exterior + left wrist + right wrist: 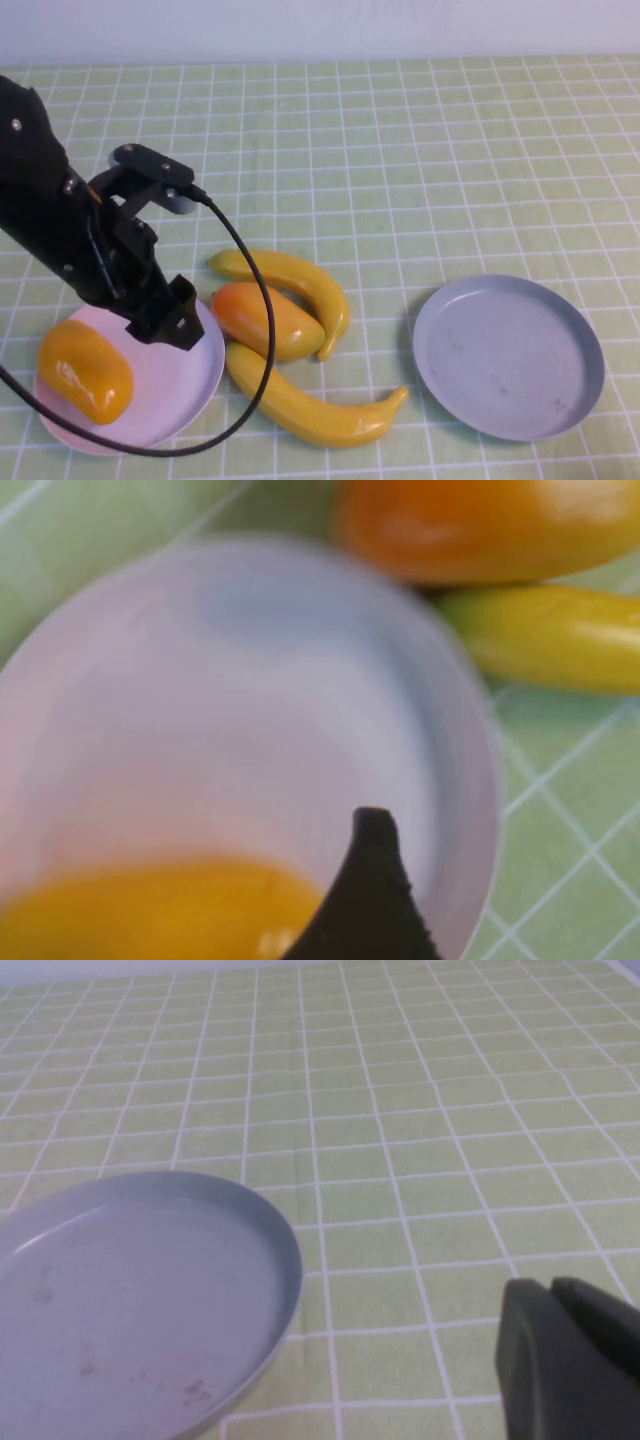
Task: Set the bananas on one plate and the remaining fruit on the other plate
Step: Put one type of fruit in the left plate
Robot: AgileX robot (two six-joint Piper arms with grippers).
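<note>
My left gripper (165,318) hangs open and empty over the right part of the pale pink plate (185,385). A yellow-orange mango (85,370) lies on that plate's left side. In the left wrist view one dark finger (370,890) shows above the pink plate (250,710), with the mango (150,910) beside it. An orange-red mango (265,320) lies on the cloth between two bananas, one behind it (295,280) and one in front (315,408). The grey-blue plate (508,355) is empty at the right. My right gripper (548,1285) is shut and empty beside the grey plate (130,1290).
A green checked cloth (400,150) covers the table. The left arm's black cable (262,330) loops over the orange-red mango and the near banana. The right arm is out of the high view.
</note>
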